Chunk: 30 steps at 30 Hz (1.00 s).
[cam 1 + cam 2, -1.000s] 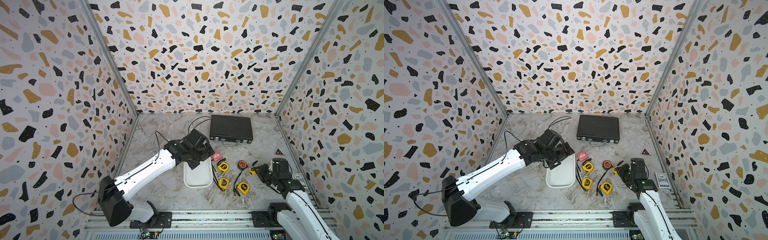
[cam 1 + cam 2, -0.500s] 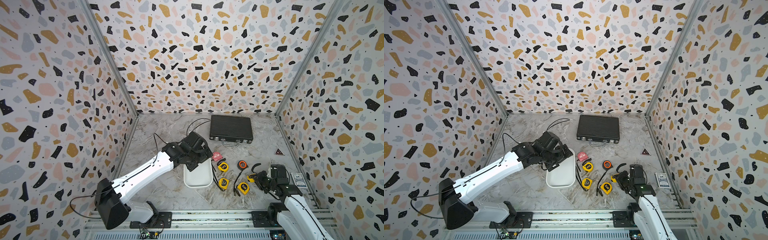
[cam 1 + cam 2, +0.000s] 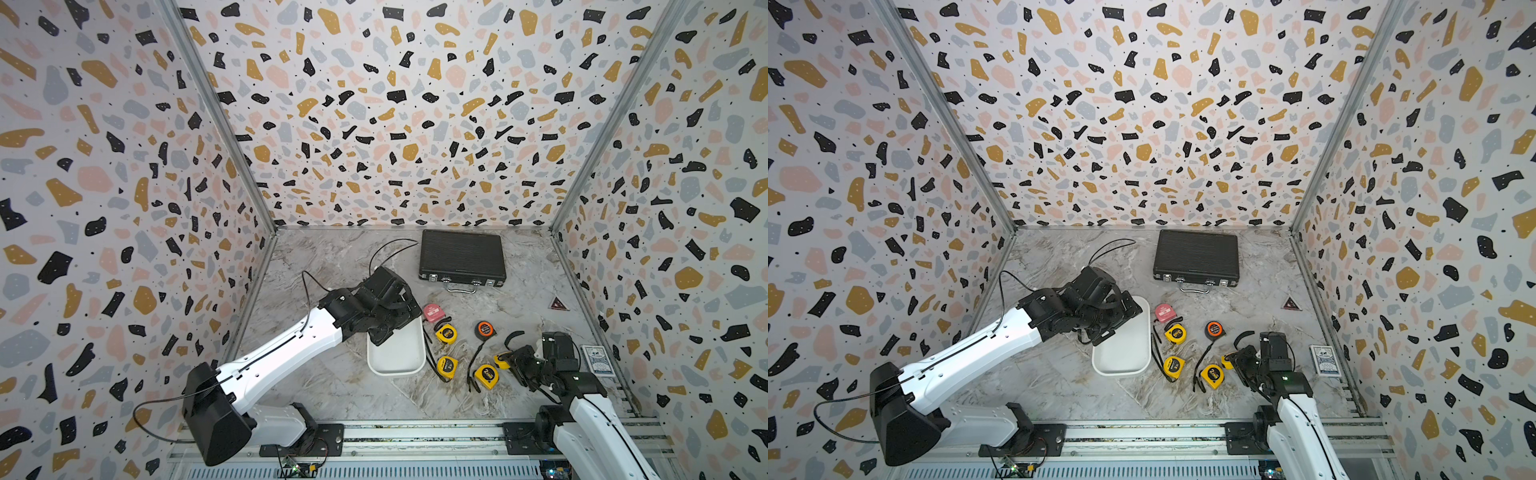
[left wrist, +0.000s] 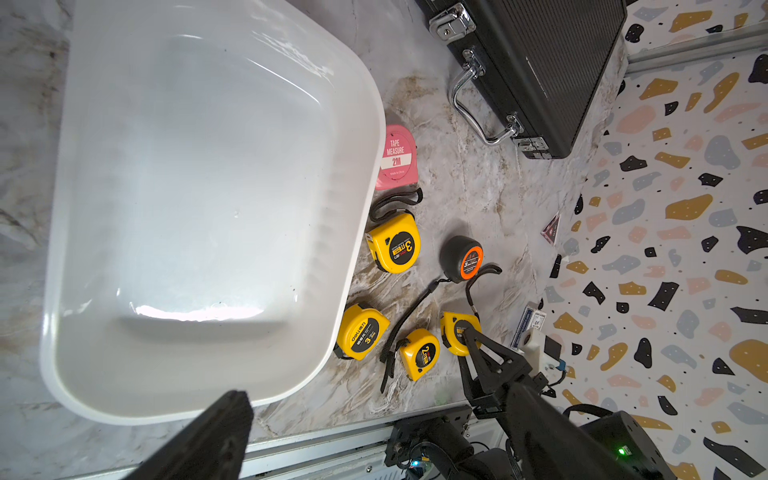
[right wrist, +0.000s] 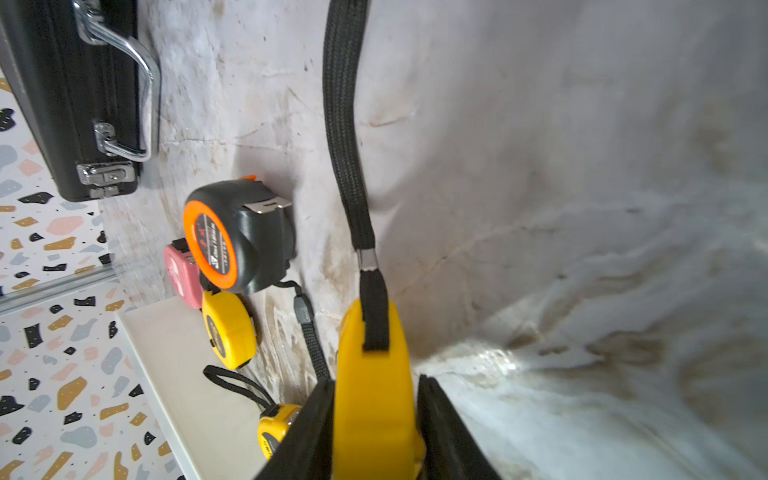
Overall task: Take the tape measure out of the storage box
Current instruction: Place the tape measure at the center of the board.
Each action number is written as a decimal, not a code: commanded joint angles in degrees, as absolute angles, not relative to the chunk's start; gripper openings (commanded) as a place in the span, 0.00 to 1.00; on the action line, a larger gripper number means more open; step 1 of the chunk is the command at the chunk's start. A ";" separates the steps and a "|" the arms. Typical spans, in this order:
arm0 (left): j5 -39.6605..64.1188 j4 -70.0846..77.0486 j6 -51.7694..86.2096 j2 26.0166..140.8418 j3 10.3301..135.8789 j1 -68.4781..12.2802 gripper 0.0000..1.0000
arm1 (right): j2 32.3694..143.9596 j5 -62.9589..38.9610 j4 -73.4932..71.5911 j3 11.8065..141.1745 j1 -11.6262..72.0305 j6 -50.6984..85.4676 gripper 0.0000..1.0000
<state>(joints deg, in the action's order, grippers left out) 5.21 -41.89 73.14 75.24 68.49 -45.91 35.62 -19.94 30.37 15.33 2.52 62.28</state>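
Marble-patterned table (image 3: 332,257): shallow white plastic storage box (image 3: 395,371) recorded empty. The yellow tape measure (image 5: 374,345) was stood edgewise outside it, flanked narrowly by the right gripper (image 5: 376,384), grip undeterminable. The left gripper (image 3: 395,328) was spread wide.

The left arm (image 3: 291,345) stretches forward, left hand (image 3: 390,328) spread wide; right hand (image 5: 374,386) low, fingers (image 5: 307,436) narrowly apart.

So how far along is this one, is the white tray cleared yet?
Looks done: the shallow white plastic tray shows empty, and a pink tape measure, a black-and-orange one and three yellow ones lie on the marble table beside it. In hand: the right tool straddles a sixth, yellow tape measure on the table; gripped or loose, unclear. Remaining: probably letting go and withdrawing.
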 commanded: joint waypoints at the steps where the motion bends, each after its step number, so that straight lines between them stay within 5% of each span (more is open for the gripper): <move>1: 4.13 -41.05 73.54 73.92 67.61 -45.69 1.00 | 35.30 -19.86 34.46 15.82 2.36 61.09 0.40; 9: 3.58 -41.13 73.81 73.73 67.39 -45.64 1.00 | 35.95 -19.95 35.78 16.60 2.31 59.97 0.54; 15: 2.71 -42.05 72.62 73.98 67.41 -45.66 1.00 | 35.89 -19.47 39.36 18.79 2.34 57.31 0.86; 19: 0.70 -44.53 69.10 73.90 68.04 -45.61 1.00 | 35.60 -18.51 42.53 22.06 2.30 54.02 0.98; 30: -9.11 -49.19 46.74 70.26 67.70 -42.67 1.00 | 42.08 -15.21 45.14 37.69 3.16 38.56 1.00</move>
<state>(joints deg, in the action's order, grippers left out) -3.95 -46.98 56.84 72.34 67.96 -43.79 39.90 -17.26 43.48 33.15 2.72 45.69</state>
